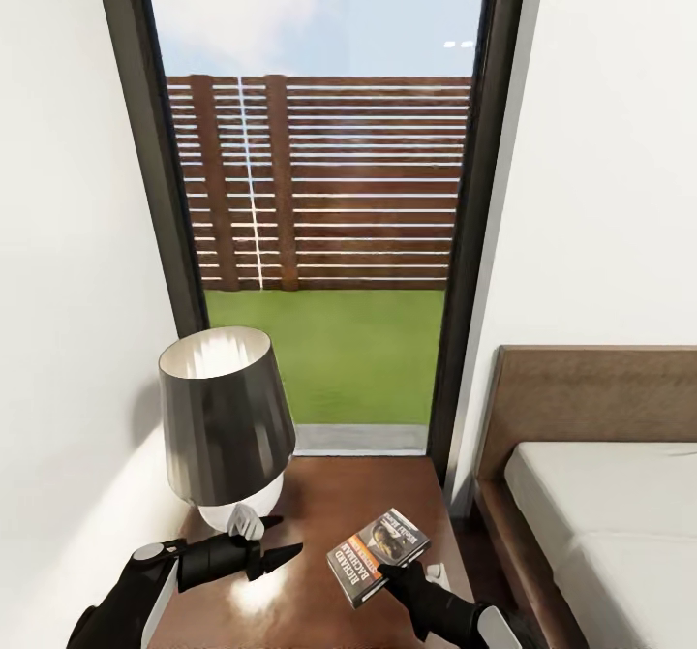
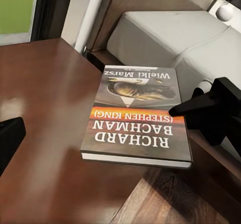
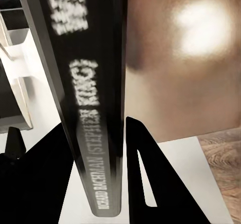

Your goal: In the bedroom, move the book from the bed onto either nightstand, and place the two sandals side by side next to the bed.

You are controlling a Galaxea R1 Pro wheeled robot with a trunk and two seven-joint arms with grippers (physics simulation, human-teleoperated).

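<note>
We are gripping the Richard Bachman paperback (image 1: 378, 557) with the right tool (image 1: 395, 571), lower centre, over the nightstand surface (image 1: 329, 504); releasing while it overhangs the edge risks it tipping off. The left tool (image 1: 276, 550) is hanging empty, apparently open.

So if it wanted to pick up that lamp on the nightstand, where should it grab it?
Probably the white base below the dark shade, reached low from the front by the left gripper. The shade is wide and flares downward, likely too broad for the jaws; the base is narrower and carries the lamp.
</note>
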